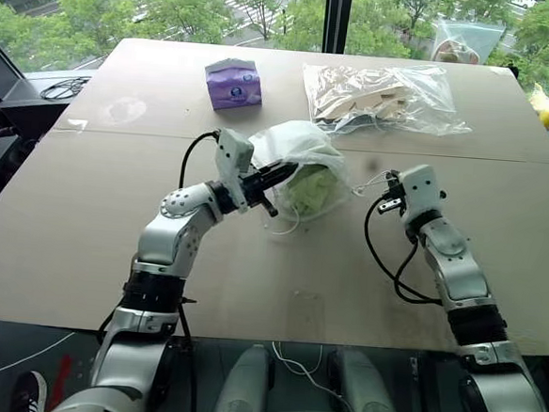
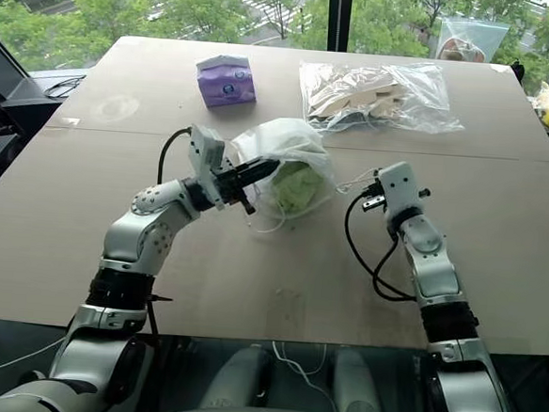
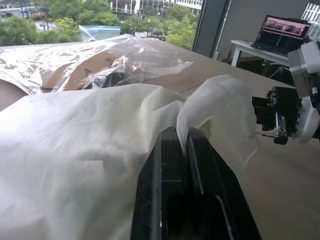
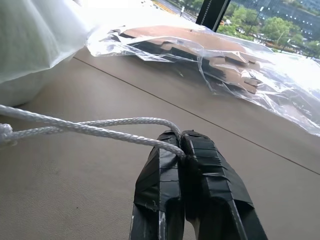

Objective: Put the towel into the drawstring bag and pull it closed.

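The white drawstring bag [image 1: 293, 146] lies bunched at the middle of the table. The pale-green towel [image 1: 315, 190] shows through its thin fabric, inside it. My left gripper [image 1: 281, 175] reaches in from the left, its fingers [image 3: 170, 150] pinched together on a fold of the bag's fabric [image 3: 100, 150]. To the right of the bag, my right gripper [image 1: 386, 189] is shut on the bag's white cord [image 4: 100, 124], which runs from the fingertips [image 4: 167, 142] back to the bag [image 4: 35, 45]. A second cord loop trails on the table in front of the bag.
A purple tissue pack [image 1: 233, 82] stands behind the bag to the left. A clear plastic bag of beige items [image 1: 381, 96] lies behind it to the right. A smaller clear bag [image 1: 465, 40] and a yellow thing [image 1: 548, 107] sit at the far right edge.
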`<state>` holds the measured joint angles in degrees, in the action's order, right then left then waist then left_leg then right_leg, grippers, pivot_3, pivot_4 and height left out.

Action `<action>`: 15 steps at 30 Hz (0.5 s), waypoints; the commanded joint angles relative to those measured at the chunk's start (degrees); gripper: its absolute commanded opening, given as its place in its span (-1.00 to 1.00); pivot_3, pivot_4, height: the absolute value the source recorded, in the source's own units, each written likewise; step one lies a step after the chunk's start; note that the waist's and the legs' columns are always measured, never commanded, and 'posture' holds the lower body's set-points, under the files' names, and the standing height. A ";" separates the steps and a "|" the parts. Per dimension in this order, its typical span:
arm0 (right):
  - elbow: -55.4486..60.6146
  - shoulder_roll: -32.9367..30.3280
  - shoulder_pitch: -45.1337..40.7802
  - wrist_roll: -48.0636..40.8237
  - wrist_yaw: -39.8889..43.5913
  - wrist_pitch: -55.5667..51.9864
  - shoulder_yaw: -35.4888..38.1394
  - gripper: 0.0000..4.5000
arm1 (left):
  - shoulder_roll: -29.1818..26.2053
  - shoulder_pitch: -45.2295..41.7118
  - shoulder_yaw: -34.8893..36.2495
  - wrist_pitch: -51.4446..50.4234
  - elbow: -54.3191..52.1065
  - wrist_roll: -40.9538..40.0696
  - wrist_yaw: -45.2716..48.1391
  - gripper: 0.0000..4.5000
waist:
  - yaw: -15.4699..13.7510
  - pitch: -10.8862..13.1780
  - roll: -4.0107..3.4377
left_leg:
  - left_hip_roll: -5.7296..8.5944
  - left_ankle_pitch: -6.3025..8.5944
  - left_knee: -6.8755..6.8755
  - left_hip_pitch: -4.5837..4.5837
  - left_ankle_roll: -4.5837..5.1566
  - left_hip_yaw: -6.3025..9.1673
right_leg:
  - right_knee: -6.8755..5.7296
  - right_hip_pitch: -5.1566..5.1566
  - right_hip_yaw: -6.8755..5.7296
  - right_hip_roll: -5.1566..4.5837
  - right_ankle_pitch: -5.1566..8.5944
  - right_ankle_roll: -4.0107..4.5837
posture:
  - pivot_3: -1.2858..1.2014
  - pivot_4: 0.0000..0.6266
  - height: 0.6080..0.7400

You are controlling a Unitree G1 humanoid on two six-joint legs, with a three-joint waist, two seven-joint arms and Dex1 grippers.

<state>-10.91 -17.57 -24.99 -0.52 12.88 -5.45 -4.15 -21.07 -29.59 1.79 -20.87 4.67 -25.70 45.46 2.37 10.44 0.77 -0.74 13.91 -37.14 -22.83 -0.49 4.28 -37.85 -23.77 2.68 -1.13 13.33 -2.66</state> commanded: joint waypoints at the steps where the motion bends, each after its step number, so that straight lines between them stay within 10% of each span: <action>1: 4.16 0.53 0.34 0.10 -0.21 -0.63 1.06 -1.00 | -1.07 -1.28 1.61 0.79 -1.28 0.65 -1.27 -0.17 | 0.02 0.00 0.00 | 0.00 0.00 0.00 0.01 0.00 0.00 | -0.01 0.00 0.00 0.00 0.00 0.00 | 0.03 -0.52 1.00; 3: 4.95 0.67 0.51 0.36 -0.27 -1.20 1.06 -1.00 | -4.70 -3.41 4.08 -0.98 -0.20 -0.04 -0.86 0.19 | 0.08 0.00 0.00 | 0.00 0.00 0.00 0.02 0.00 0.00 | -0.02 0.00 0.00 0.01 0.00 0.00 | 0.03 -0.52 1.00; 9: 5.86 0.91 1.12 0.26 -0.31 -1.90 2.04 -1.00 | -19.37 -3.92 13.08 -17.13 -2.23 -13.46 9.85 0.19 | 0.53 0.02 0.00 | -0.07 -0.01 0.05 0.05 -0.01 0.01 | -0.07 -0.05 -0.01 0.08 0.01 0.02 | 0.03 -0.52 1.00; 15: 4.85 1.76 0.32 0.49 0.00 -1.75 1.66 -1.00 | -25.81 9.59 7.78 -15.56 -4.17 -8.32 15.76 0.19 | 1.00 0.07 0.01 | 0.02 -0.01 0.20 0.09 -0.01 -0.20 | 0.02 -0.07 0.19 -0.07 0.02 0.02 | 0.03 -0.52 1.00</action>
<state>-7.56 -16.30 -23.65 -0.16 13.00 -7.59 -2.94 -46.83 -19.46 9.66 -38.20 2.84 -34.74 60.80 3.37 10.51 0.78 -0.72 13.90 -36.94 -22.77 -0.51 4.11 -37.84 -23.88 2.84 -1.21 13.35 -2.64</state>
